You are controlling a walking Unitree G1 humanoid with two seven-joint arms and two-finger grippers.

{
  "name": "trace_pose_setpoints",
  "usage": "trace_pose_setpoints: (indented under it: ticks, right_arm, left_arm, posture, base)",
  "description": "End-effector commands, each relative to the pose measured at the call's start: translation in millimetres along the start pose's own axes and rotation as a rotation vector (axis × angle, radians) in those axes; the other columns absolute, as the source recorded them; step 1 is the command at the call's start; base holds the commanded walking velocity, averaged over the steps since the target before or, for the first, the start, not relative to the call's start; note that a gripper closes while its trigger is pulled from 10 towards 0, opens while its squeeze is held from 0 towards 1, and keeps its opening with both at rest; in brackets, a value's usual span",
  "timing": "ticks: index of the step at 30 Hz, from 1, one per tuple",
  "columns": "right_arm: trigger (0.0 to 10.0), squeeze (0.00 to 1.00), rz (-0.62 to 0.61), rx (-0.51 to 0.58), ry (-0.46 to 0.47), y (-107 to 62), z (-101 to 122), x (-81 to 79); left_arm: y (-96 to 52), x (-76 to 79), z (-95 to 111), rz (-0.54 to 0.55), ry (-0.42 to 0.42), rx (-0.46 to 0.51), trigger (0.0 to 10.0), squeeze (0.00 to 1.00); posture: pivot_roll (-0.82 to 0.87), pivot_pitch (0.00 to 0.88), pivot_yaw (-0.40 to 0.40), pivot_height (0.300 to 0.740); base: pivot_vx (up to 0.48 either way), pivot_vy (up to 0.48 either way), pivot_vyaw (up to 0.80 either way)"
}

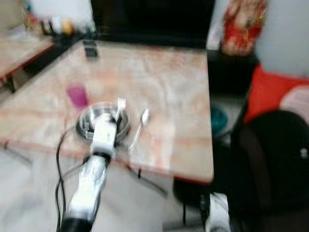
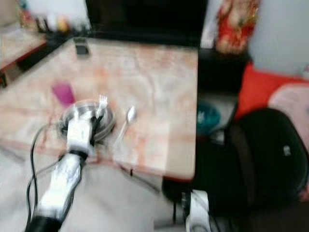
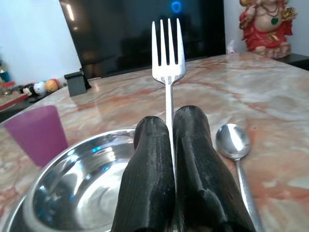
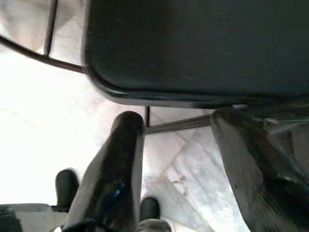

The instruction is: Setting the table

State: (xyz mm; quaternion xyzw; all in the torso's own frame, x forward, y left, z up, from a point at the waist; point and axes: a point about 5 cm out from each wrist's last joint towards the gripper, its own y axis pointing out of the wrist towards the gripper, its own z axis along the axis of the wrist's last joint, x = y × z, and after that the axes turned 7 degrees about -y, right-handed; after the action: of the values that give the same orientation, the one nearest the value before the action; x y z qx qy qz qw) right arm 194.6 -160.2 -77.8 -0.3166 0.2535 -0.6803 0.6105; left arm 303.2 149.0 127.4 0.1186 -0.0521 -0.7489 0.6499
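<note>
The left gripper (image 3: 171, 145) had its two black fingers pressed together on the handle of a fork (image 3: 167, 53), which stood upright beyond the fingertips with its four tines pointing up. It was held over the near rim of a steel bowl (image 3: 82, 179) that sat on the marble table (image 1: 164, 82) close to the table's near edge. Just beside the gripper, on the side toward the robot's right, a spoon (image 3: 233, 142) lay on the tabletop with its bowl facing up and its handle running back toward the robot. On the other side, a little beyond the steel bowl, stood a purple cup (image 3: 37, 133). Farther off along the table were a small dark box (image 3: 77, 82) and, on a black cabinet beyond the far right corner, a red and gold figurine (image 3: 264, 26). The fork looked plain, silver and clean. The right gripper (image 4: 178, 159) hung low beside the table with its fingers spread wide and nothing between them, pointing down past a black chair seat (image 4: 193, 43) and the pale tiled floor (image 4: 43, 125).
</note>
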Motion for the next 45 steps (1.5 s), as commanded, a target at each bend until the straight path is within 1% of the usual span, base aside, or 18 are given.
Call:
trace_pose_setpoints:
  ticks: [1,10,14,24,31,34,38,41,44,45]
  right_arm:
    - [10.0,0.00,-0.014,-0.019,-0.004,-1.2,-6.5,5.8]
    - [10.0,0.00,-0.013,-0.019,-0.007,-1.1,-6.1,5.8]
    - [10.0,0.00,-0.014,-0.019,-0.006,-1.1,-6.2,6.0]
    - [10.0,0.00,-0.012,-0.020,-0.008,-1.1,-6.4,6.0]
    - [10.0,0.00,-0.011,-0.020,-0.008,-1.0,-6.2,5.9]
    - [10.0,0.00,-0.011,-0.020,-0.008,-1.0,-6.2,5.9]
    - [10.0,0.00,-0.010,-0.020,-0.007,-1.0,-6.1,5.8]
    - [10.0,0.00,-0.011,-0.021,-0.008,-1.0,-6.0,5.7]
    - [10.0,0.00,-0.010,-0.021,-0.008,-1.1,-6.4,5.6]
    - [10.0,0.00,-0.010,-0.022,-0.008,-1.1,-6.4,5.7]
  left_arm:
    - [4.7,4.0,6.2,-0.018,-0.003,0.024,10.0,0.00]
    - [6.2,7.3,5.7,-0.043,-0.010,0.015,10.0,0.00]
    - [7.0,5.7,5.4,-0.030,-0.020,0.011,10.0,0.00]
    - [6.0,3.7,4.4,-0.031,-0.016,0.004,10.0,0.00]
    - [7.0,0.0,3.1,-0.030,-0.047,-0.010,10.0,0.00]
    - [8.5,-0.9,2.8,-0.046,-0.065,-0.022,10.0,0.00]
    - [9.8,1.1,1.9,-0.086,-0.075,-0.040,10.0,0.00]
    - [9.9,2.1,1.1,-0.091,-0.073,-0.047,10.0,0.00]
    - [9.8,2.8,-1.7,-0.097,-0.086,-0.066,10.0,0.00]
    - [10.5,3.7,-3.3,-0.107,-0.106,-0.084,10.0,0.00]
  posture:
    - [0.01,0.000,-0.037,0.740]
    - [0.01,0.000,-0.038,0.740]
    - [0.01,0.000,-0.038,0.740]
    - [0.01,0.000,-0.038,0.740]
    - [0.01,0.000,-0.040,0.740]
    - [0.01,0.000,-0.040,0.740]
    - [0.01,0.000,-0.040,0.740]
    - [0.01,0.000,-0.039,0.740]
    - [0.01,0.000,-0.039,0.740]
    - [0.01,0.000,-0.039,0.740]
  base:
    - [0.000,0.000,0.00]
    - [0.000,0.000,0.00]
    - [0.000,-0.292,0.00]
    - [0.000,-0.308,0.00]
    - [0.000,-0.044,0.00]
    - [0.000,0.000,0.00]
    - [0.000,0.000,0.00]
    - [0.000,0.000,0.00]
    - [0.000,0.000,0.00]
    - [0.000,0.000,0.00]
